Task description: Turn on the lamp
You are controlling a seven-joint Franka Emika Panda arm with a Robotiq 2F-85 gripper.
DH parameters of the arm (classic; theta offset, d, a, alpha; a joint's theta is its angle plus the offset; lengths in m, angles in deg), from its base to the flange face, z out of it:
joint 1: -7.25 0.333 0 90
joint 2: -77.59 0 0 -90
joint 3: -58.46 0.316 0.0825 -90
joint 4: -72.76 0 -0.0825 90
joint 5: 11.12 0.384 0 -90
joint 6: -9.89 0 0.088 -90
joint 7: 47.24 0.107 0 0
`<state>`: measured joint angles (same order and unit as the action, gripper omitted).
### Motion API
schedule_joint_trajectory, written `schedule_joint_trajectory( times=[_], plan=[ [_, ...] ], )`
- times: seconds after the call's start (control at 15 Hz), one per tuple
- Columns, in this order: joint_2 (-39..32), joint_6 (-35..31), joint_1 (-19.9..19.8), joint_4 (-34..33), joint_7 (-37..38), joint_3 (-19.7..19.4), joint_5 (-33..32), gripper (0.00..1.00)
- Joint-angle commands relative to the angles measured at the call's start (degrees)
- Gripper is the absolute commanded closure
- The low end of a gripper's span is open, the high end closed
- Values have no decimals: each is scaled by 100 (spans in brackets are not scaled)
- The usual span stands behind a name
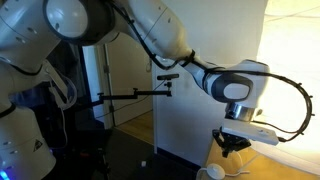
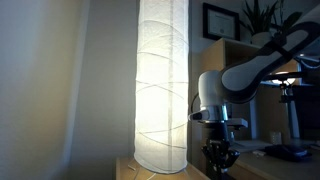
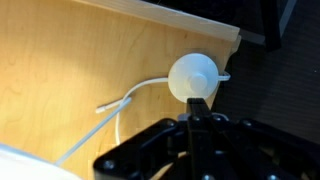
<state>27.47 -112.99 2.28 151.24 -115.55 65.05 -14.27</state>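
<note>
- The gripper [image 3: 198,104] came in from 6 o'clock in the wrist view, its black fingers [image 3: 193,118] drawn together into one narrow tip with no gap showing and nothing held between them.
- That tip overlapped the 6 o'clock edge of the round white disc switch [image 3: 194,77]; whether it pressed down on the disc could not be told.
- From the disc, the white cord [image 3: 135,94] ran off toward 8 o'clock across the wooden board [image 3: 70,50].
- A pale corner of the lamp [image 3: 15,165] sat at 8 o'clock in that view.
- In an exterior view the gripper [image 2: 218,160] pointed down toward 6 o'clock, with the lamp [image 2: 160,80] just beside it at 9 o'clock.
- The lamp stood upright on the board, its long axis running 12 to 6, and its textured shade glowed.
- In an exterior view the lamp [image 1: 292,60] glowed at 2 o'clock of the gripper [image 1: 233,145].
</note>
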Motion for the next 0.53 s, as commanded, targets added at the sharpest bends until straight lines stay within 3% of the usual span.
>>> schedule_joint_trajectory(
  times=[0.0,0.47],
  plan=[
    [375,-65,-146,412,-10,75,166,97],
    [389,6,-412,565,468,-63,446,97]
  ],
)
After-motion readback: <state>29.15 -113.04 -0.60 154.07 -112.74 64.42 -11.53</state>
